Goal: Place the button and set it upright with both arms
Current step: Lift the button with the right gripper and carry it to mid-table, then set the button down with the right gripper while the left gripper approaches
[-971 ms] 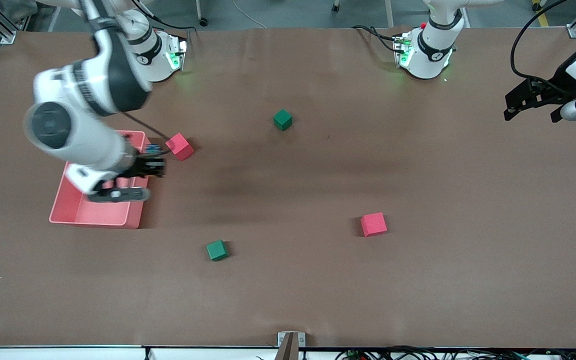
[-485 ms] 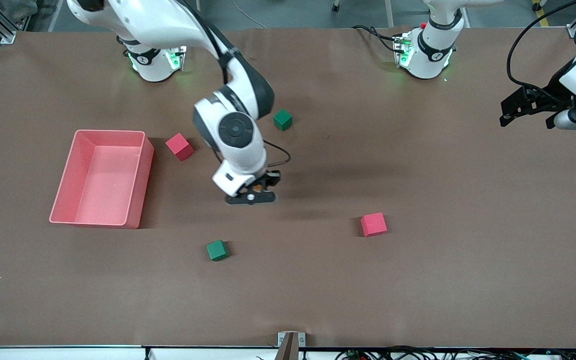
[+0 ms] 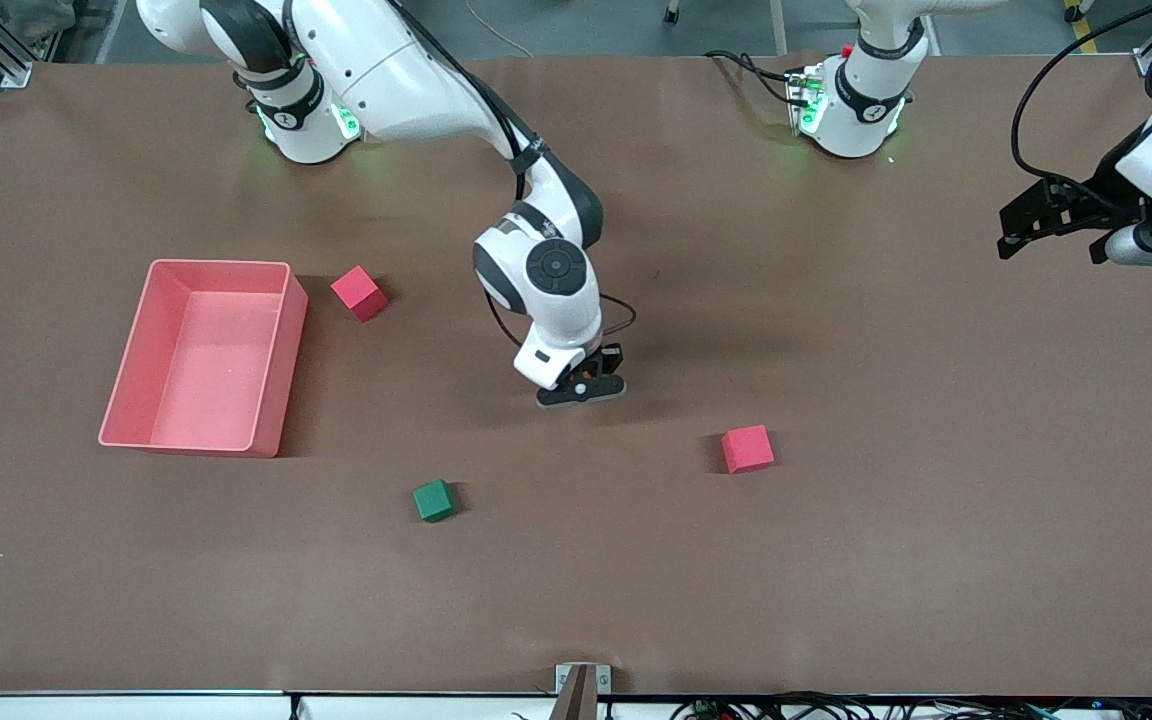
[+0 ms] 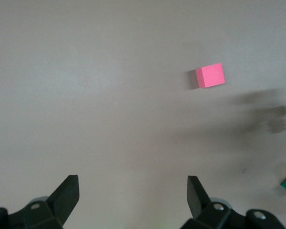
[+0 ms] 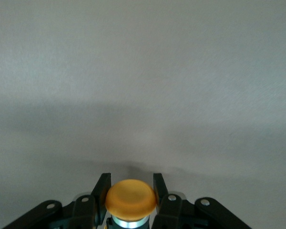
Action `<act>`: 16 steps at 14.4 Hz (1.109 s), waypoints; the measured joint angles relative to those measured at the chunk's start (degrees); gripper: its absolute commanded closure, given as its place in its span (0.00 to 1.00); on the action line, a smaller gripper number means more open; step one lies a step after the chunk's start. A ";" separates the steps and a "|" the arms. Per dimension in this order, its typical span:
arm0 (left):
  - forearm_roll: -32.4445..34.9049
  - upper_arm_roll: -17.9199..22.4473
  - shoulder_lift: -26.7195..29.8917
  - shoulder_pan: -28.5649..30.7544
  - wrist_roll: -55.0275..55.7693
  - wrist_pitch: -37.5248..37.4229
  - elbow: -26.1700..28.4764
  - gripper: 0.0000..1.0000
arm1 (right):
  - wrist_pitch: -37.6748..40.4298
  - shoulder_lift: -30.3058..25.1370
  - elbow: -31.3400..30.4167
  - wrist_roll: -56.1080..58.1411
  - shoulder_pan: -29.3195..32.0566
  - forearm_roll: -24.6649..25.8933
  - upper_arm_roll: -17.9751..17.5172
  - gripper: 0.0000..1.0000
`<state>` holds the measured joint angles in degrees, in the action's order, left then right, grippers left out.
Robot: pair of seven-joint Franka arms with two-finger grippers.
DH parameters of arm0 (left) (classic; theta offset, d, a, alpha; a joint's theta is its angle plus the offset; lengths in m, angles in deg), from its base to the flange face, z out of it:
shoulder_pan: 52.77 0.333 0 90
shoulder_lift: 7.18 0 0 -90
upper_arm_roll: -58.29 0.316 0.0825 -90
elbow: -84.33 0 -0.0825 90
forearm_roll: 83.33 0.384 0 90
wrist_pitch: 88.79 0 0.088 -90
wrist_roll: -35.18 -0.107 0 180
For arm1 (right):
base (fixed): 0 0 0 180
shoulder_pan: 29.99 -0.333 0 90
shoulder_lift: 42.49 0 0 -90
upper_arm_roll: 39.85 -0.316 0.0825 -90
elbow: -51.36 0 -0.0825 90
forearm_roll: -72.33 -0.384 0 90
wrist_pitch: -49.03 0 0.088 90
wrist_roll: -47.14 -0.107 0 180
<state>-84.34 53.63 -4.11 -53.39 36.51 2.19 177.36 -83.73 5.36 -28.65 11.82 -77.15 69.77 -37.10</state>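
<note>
Button (image 5: 130, 199) clamped in right hand (image 5: 130, 191).

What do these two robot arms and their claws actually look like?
Both arms are glossy white, made of rounded segments with black bands at the joints, on round bases lit green. The right arm has a round dark disc on its joint cap and a thin black cable looping beside it. The right gripper and left gripper are black with two fingers; thick black cables trail from the left arm.
</note>
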 measured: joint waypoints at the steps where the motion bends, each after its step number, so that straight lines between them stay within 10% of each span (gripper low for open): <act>1: -0.02 -0.06 -0.27 -0.16 0.00 0.00 0.00 0.00 | 0.04 0.46 0.01 -0.38 -0.24 0.00 0.01 0.47; 2: -0.03 -0.19 -0.61 -0.48 0.15 0.08 0.00 0.00 | 0.01 0.97 0.00 -0.63 -0.36 0.00 0.03 0.05; 3: -0.04 -0.27 -1.00 -0.95 1.04 0.43 0.00 0.00 | -0.22 1.40 0.02 -1.01 -0.39 0.00 0.06 0.00; 9: -2.52 -1.90 -4.41 -2.13 5.58 4.26 0.05 0.00 | 4.25 -0.83 3.21 -1.98 0.25 0.05 1.72 0.00; 16: -2.65 -9.82 -12.33 -2.47 12.23 9.15 0.30 0.00 | 31.43 -23.48 4.93 4.44 10.06 0.45 6.53 0.00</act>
<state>-87.00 43.81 -16.44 -55.87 48.74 11.34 177.66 -52.31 -18.12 -23.72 16.26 -67.09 70.22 -30.58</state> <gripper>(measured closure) 0.000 0.000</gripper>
